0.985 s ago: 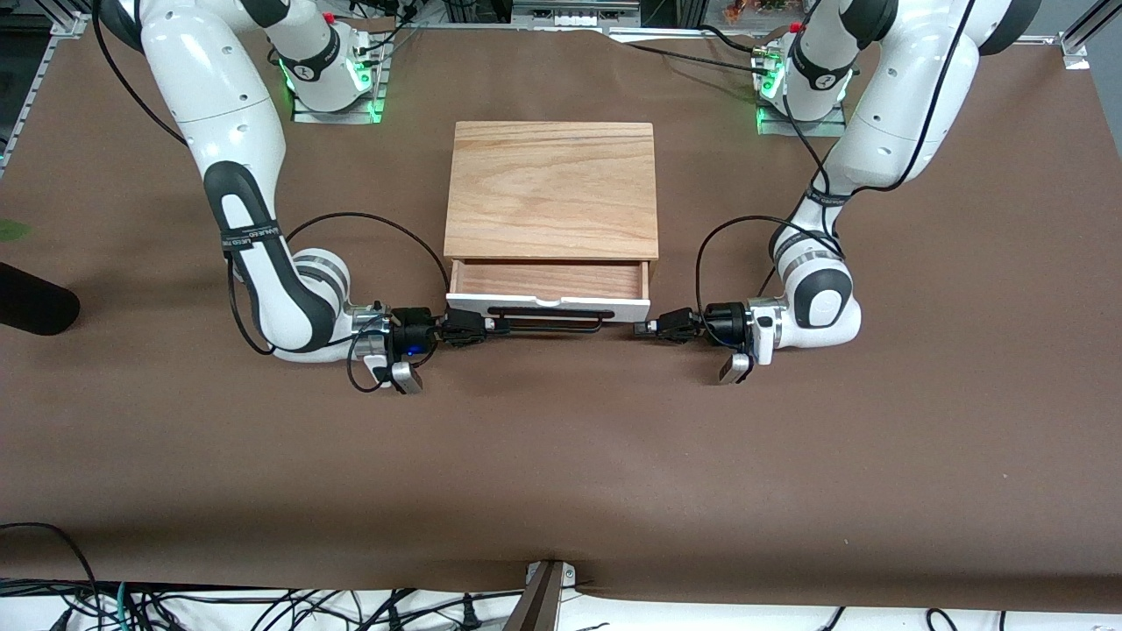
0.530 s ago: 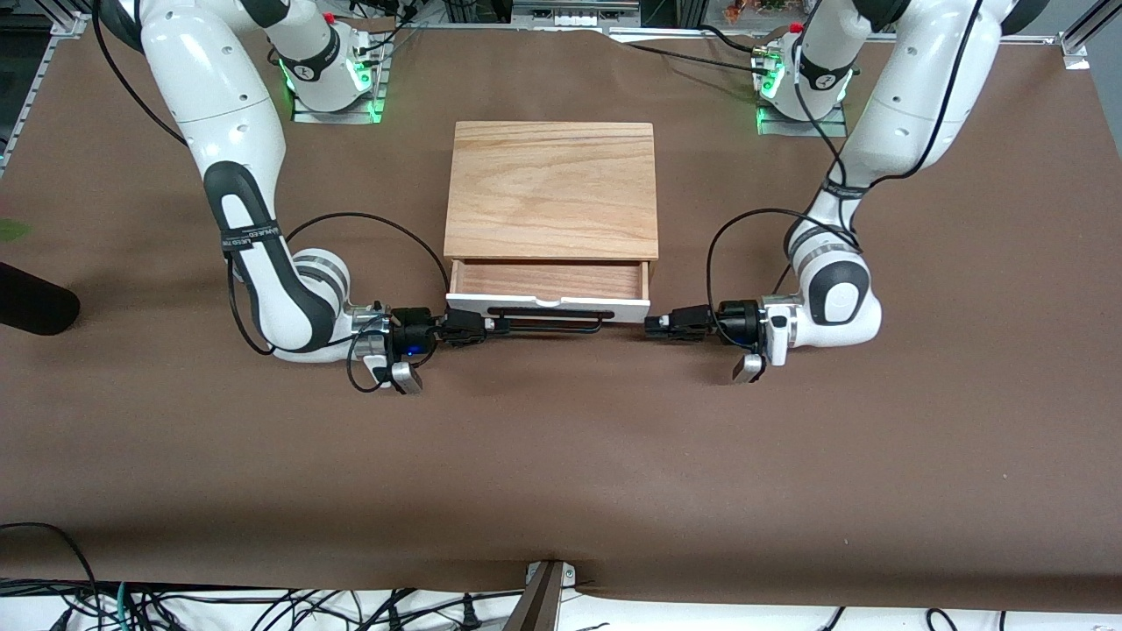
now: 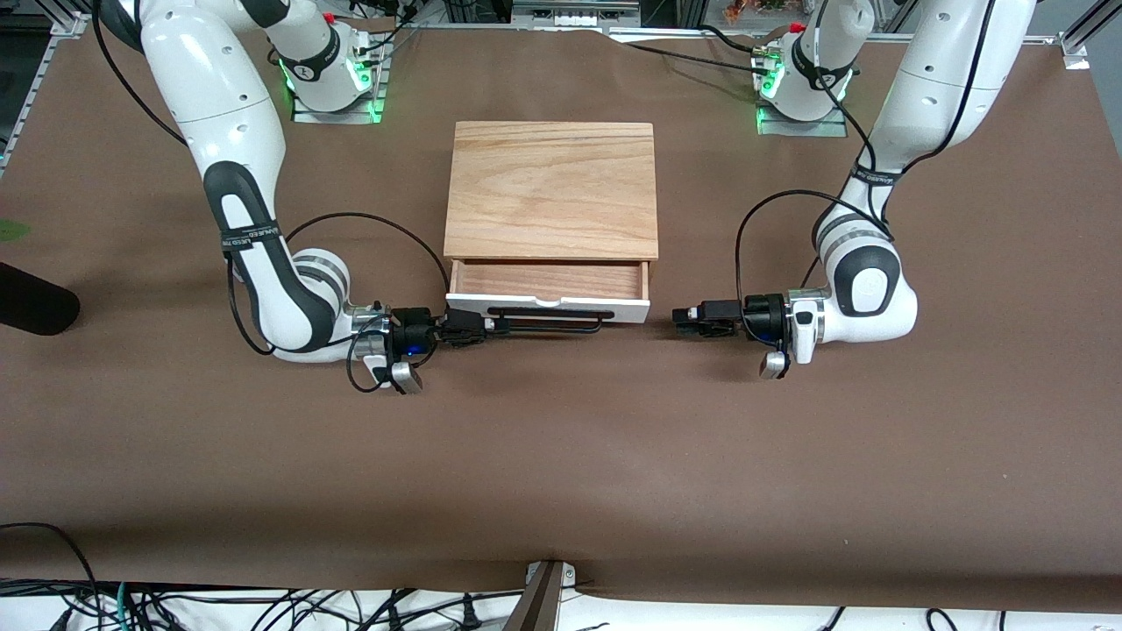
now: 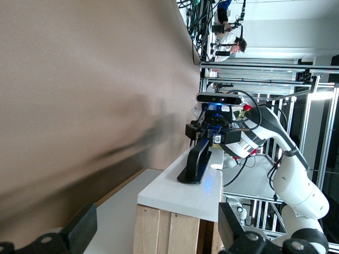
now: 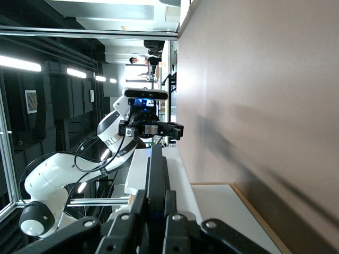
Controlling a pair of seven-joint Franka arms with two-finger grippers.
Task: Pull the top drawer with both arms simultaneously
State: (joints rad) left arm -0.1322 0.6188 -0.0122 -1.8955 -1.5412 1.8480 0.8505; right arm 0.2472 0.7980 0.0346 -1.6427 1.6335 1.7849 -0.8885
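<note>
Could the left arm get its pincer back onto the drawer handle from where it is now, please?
Probably yes. The left pincer is open, level with the handle, just off the drawer toward its own arm's end. Only bare table separates them; the right pincer grips the handle's opposite end.

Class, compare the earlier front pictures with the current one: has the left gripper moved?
Yes. The left gripper has let go and drawn back from the top drawer toward the left arm's end of the table; its open fingers now stand apart from the drawer's white front.
</note>
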